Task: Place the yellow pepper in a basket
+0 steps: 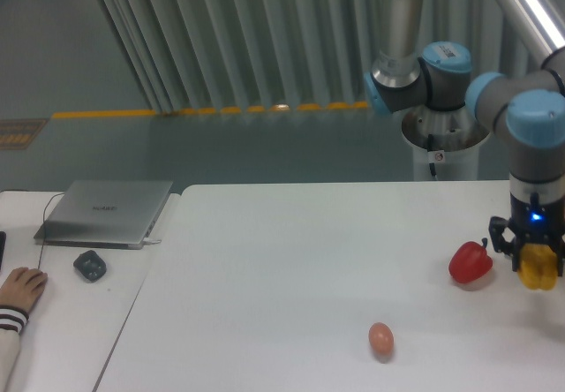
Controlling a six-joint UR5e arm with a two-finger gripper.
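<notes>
pincer (pixel 535 264) closed on yellow pepper (pixel 538 267), raised above worktop (pixel 291 268) at far right, beside red pepper (pixel 470 262). step: carrying. next: find basket, none in view.

My arm drops in from the upper right, wrist vertical, blue light lit. The hand (pixel 537 264) points straight down, its fingers clamped on the yellow pepper (pixel 538 269).
</notes>
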